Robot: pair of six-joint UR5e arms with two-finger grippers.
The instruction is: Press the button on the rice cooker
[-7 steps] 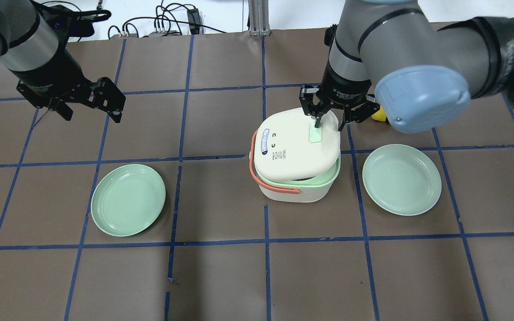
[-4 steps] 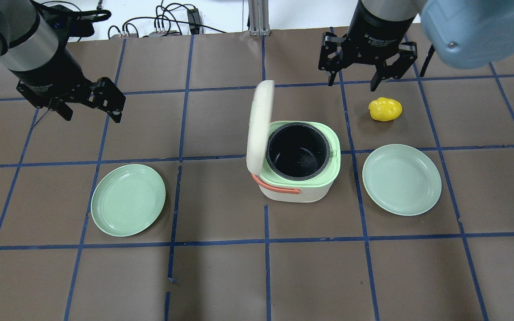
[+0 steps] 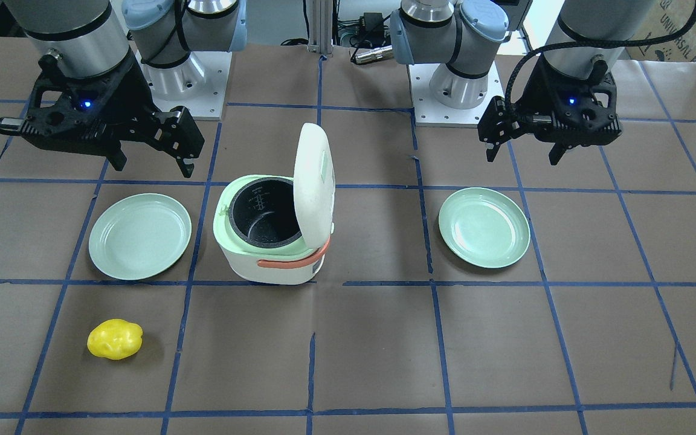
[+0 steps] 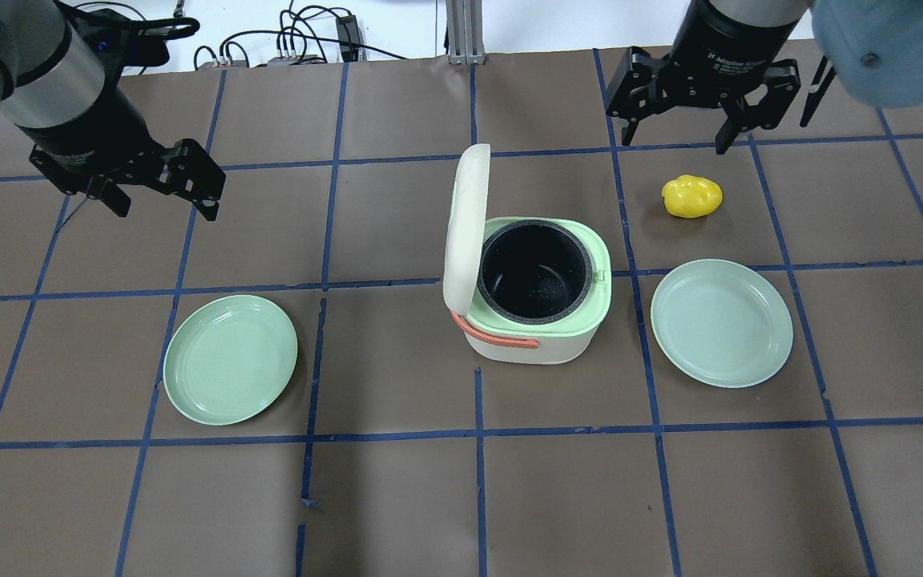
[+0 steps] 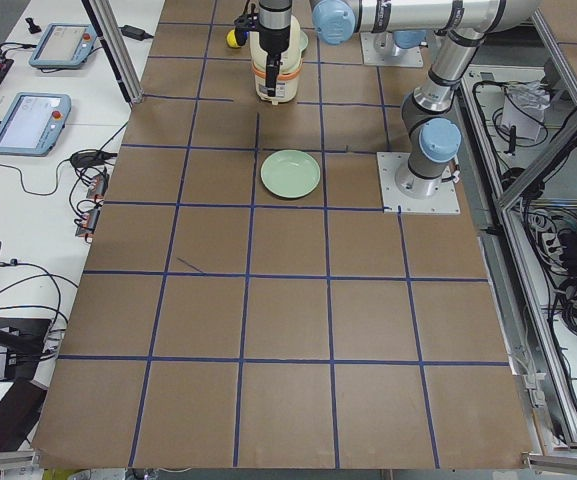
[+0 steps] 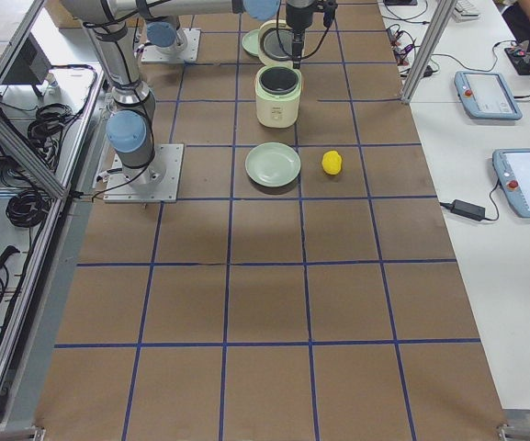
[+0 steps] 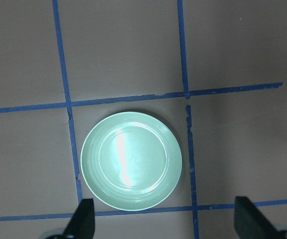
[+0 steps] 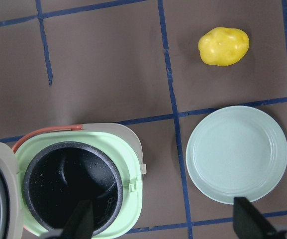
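The white and green rice cooker (image 4: pixel 538 336) stands mid-table with its lid (image 4: pixel 465 224) upright on the hinge side and the black inner pot (image 4: pixel 536 274) empty. The pale green button (image 3: pixel 327 163) shows on the lid's outer face in the front view. My right gripper (image 4: pixel 674 132) is open and empty, raised behind the cooker near the table's far edge. The right wrist view looks down on the open cooker (image 8: pixel 128 164). My left gripper (image 4: pixel 165 204) is open and empty, far to the left of the cooker.
A green plate (image 4: pixel 230 359) lies left of the cooker and another plate (image 4: pixel 721 322) lies to its right. A yellow toy vegetable (image 4: pixel 692 196) lies behind the right plate, below my right gripper. Cables lie past the table's far edge.
The right gripper's finger was on the lid's green button; the lid has swung fully open and the right gripper has lifted and drawn back. The left arm has not moved.
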